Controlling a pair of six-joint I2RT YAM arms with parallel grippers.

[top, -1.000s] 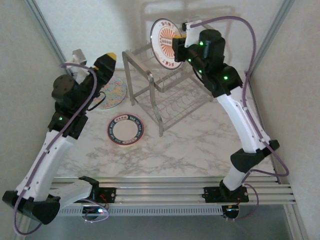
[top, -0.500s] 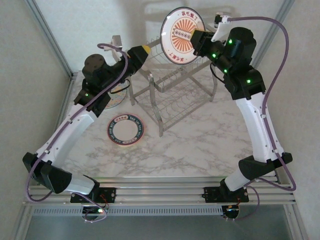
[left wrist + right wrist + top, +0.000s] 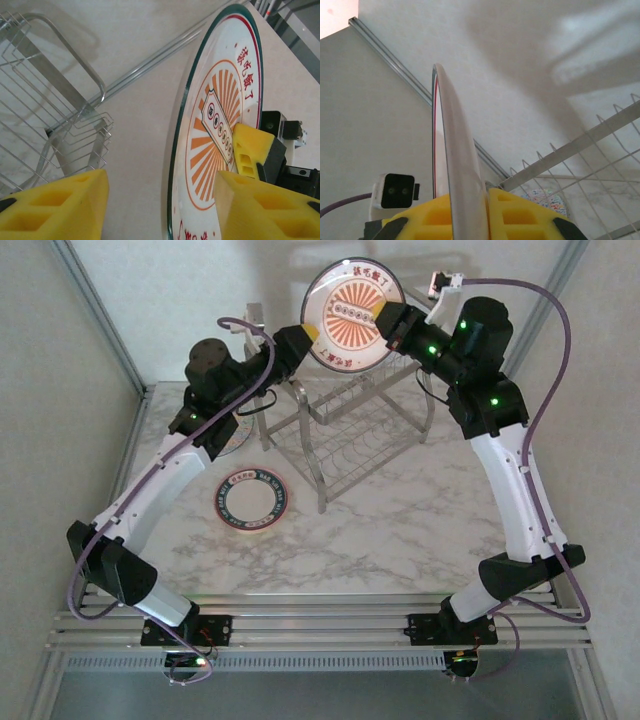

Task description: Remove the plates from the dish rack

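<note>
Plate (image 3: 345, 308) gripped upright in right claw (image 3: 387, 322); left claw (image 3: 308, 338) spread wide at rim

a lab test booth: white panel walls (image 3: 200, 310), aluminium frame rails (image 3: 330, 602), marble-look tabletop (image 3: 390, 530).

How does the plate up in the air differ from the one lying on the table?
The raised plate stands on edge, pinched by the right tool; the table plate lies flat, untouched. The raised plate shows an orange sunburst; the table plate a dark ring around a pale centre. Both are round.
</note>
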